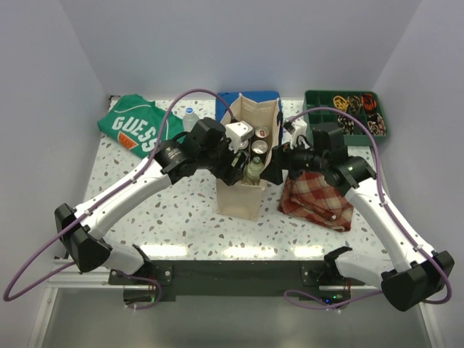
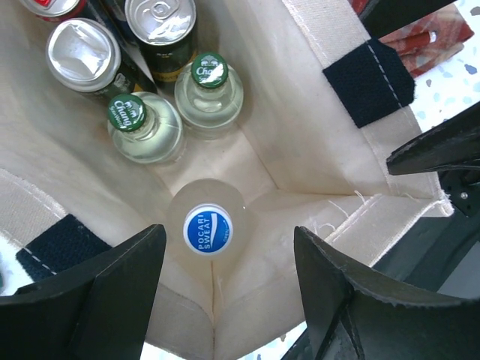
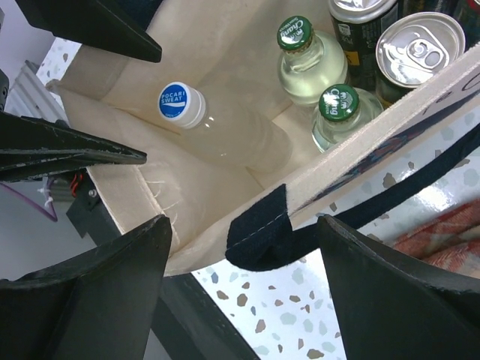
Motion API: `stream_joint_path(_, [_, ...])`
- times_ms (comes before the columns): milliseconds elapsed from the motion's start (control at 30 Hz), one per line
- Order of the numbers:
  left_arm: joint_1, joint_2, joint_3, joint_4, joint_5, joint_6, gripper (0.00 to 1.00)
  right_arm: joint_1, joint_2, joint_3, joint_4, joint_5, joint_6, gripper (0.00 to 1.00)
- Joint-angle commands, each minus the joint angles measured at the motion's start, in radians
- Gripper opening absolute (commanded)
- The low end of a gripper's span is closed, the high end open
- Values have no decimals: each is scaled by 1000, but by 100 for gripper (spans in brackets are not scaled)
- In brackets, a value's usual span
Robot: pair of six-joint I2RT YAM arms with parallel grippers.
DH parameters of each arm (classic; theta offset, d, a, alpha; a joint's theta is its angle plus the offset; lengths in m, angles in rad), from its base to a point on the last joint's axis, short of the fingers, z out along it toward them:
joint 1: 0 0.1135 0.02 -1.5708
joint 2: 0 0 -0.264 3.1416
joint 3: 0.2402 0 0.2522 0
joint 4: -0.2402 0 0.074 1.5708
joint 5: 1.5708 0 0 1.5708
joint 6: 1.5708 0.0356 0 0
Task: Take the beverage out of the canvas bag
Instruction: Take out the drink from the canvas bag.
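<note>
The cream canvas bag (image 1: pixel 241 197) stands upright mid-table with navy handles. Inside it lie a clear bottle with a blue Pocari Sweat cap (image 2: pixel 208 229), two green-capped Chang bottles (image 2: pixel 127 112) and several cans (image 2: pixel 82 45). My left gripper (image 2: pixel 229 292) is open and empty, just above the bag's near corner, with the blue cap a little ahead of its jaws. My right gripper (image 3: pixel 244 292) is open and straddles the bag's right rim at a navy handle patch (image 3: pixel 259 229), touching nothing. The blue-capped bottle also shows in the right wrist view (image 3: pixel 180 103).
A green GUESS shirt (image 1: pixel 134 125) and a small water bottle (image 1: pixel 190 117) lie at the back left. A folded blue cloth (image 1: pixel 250 96) is behind the bag. A green tray (image 1: pixel 312 116) of small items is at the back right. A red plaid cloth (image 1: pixel 315 196) lies under my right arm.
</note>
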State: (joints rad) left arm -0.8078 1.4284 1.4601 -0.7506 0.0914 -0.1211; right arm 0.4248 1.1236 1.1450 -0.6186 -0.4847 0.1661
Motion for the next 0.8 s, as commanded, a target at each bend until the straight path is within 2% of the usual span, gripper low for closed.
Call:
stream_joint_path(0, [-7,-17,0,-15,-77,-3,75,3,-31,28,19,37,16,83])
stream_joint_path(300, [-5,23,23,-49,-123,15,76,3,-47,45,-7,110,6,84])
stream_joint_path(767, [-5,40,25,-41,-219,-17,80,2,-53,42,-18,121,-14,84])
